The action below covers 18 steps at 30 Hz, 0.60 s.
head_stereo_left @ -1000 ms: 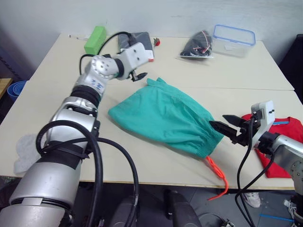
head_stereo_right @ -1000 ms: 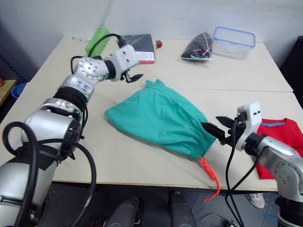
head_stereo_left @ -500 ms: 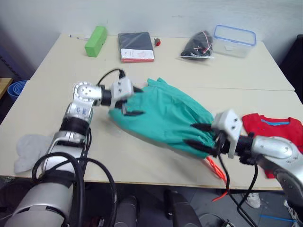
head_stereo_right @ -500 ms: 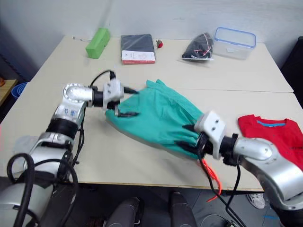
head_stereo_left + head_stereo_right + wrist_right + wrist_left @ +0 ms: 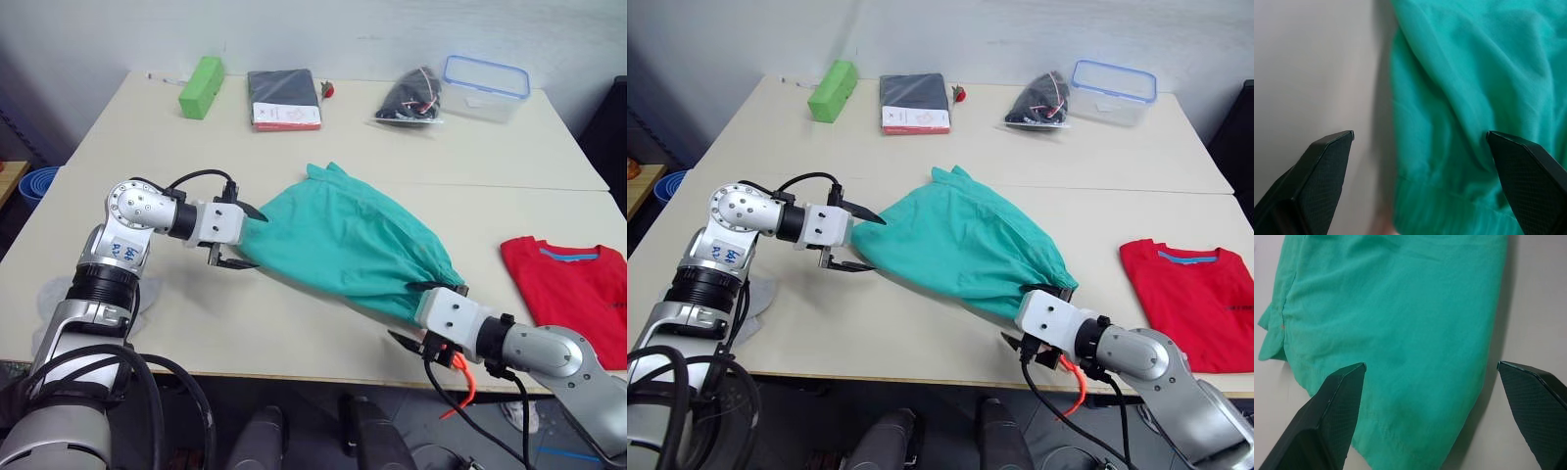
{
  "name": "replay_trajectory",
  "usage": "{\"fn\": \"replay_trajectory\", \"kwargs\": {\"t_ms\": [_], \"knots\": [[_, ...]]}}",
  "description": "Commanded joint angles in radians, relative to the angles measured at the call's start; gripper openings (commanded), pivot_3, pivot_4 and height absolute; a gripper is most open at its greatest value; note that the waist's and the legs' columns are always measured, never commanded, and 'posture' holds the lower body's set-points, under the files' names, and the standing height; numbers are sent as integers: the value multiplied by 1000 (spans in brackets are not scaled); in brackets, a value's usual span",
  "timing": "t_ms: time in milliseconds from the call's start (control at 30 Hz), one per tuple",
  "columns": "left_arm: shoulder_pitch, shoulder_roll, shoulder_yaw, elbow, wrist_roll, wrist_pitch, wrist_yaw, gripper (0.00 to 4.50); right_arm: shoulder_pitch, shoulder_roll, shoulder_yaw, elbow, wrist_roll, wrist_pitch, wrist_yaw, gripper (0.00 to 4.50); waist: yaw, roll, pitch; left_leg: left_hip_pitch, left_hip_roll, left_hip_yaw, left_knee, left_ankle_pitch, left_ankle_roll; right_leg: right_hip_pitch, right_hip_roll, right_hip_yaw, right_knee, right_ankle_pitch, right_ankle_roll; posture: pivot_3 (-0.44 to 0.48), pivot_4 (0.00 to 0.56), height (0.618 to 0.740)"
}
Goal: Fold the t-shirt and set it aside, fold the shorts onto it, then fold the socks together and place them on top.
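On the pale table (image 5: 323, 338), the t-shirt (image 5: 568, 294) lies folded aside (socks (image 5: 59, 313) wait); left gripper (image 5: 245, 238) and right gripper (image 5: 419, 315), spread and empty, flank the unfolded shorts (image 5: 343, 240).

Head stereo overhead; wrist close-ups

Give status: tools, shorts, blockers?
Left tool open at shorts' hem corner. Right tool open at waistband end. T-shirt lies beside the right arm. No blockers seen.

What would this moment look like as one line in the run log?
phase: grasping shorts | left gripper: open at hem | right gripper: open at waistband | t-shirt: folded aside
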Motion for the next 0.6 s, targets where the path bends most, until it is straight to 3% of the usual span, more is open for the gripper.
{"fn": "replay_trajectory", "kwargs": {"t_ms": [33, 167, 300, 433, 533, 600], "knots": [[0, 24, -1, -23, -21, -11, -20, 4500, -4, 26, 19, 24, -70, -31, -26, 4445, -1, 0, 0, 0, 0, 0, 0, 0, 0, 0, 0, 0, 0, 0, 0, 0, 150, 740], [-2, 39, -49, 51, 58, -126, 11, 4500, -21, 73, 42, 75, -113, -43, -37, 4445, -10, -1, -2, 2, 0, 0, 0, 0, 0, 2, 1, 0, 0, 0, 0, 0, 150, 740], [-49, -2, -104, 197, 192, -243, 187, 4500, -47, 108, 50, 120, -145, -60, -32, 4445, -20, -1, -2, 15, 0, -1, -3, -1, 1, 16, 6, -1, -7, 0, 0, 0, 150, 740], [-112, -46, -136, 322, 275, -303, 333, 4500, -72, 119, 52, 162, -163, -85, -18, 4445, -15, -5, -5, 17, 0, -1, -2, -1, 2, 19, 6, -1, -7, 0, 0, 0, 150, 740], [-146, -65, -158, 396, 310, -338, 386, 3932, -80, 125, 48, 179, -167, -99, -6, 3871, -17, -5, -6, 17, -1, -1, -2, -1, 2, 19, 6, -1, -5, 0, 0, 0, 150, 740], [-167, -74, -171, 437, 328, -352, 411, 3325, -82, 127, 45, 185, -167, -109, 4, 3175, -19, -4, -6, 17, 0, -1, -2, -1, 2, 19, 6, -1, -3, 0, 0, 0, 150, 740]]}}
